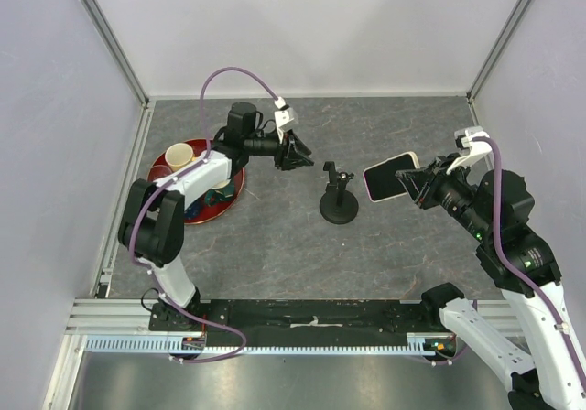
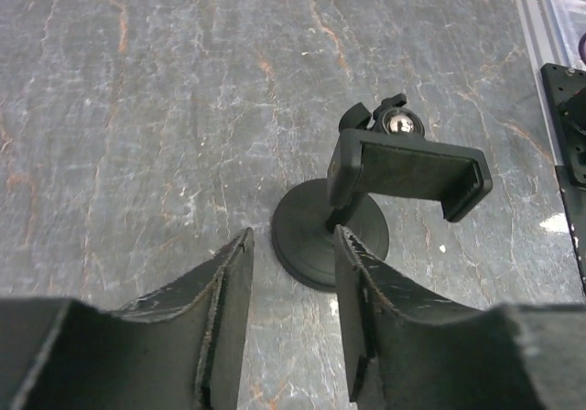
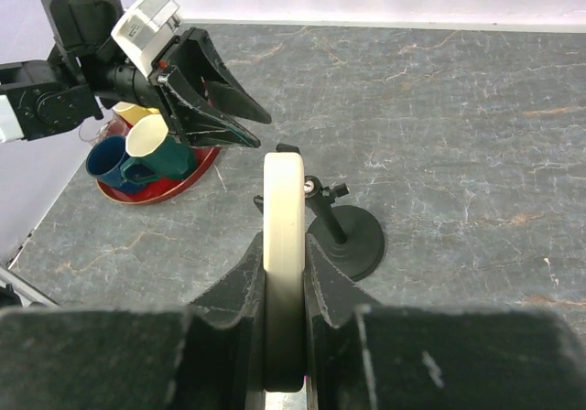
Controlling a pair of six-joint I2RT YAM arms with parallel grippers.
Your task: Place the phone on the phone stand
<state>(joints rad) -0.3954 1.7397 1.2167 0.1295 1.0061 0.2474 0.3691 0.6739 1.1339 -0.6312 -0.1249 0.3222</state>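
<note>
The black phone stand (image 1: 338,202) stands mid-table on its round base, its clamp cradle (image 2: 409,177) empty; it also shows in the right wrist view (image 3: 352,236). My right gripper (image 1: 417,183) is shut on the phone (image 1: 391,178), holding it in the air just right of the stand. In the right wrist view the phone (image 3: 283,236) shows edge-on, cream-coloured, between my fingers (image 3: 240,286). My left gripper (image 1: 297,154) is open and empty, hovering to the upper left of the stand; in its wrist view its fingers (image 2: 226,291) frame the stand's base.
A red tray (image 1: 233,188) with several cups, one cream (image 1: 179,156), sits at the left by the left arm. Grey walls enclose the table on three sides.
</note>
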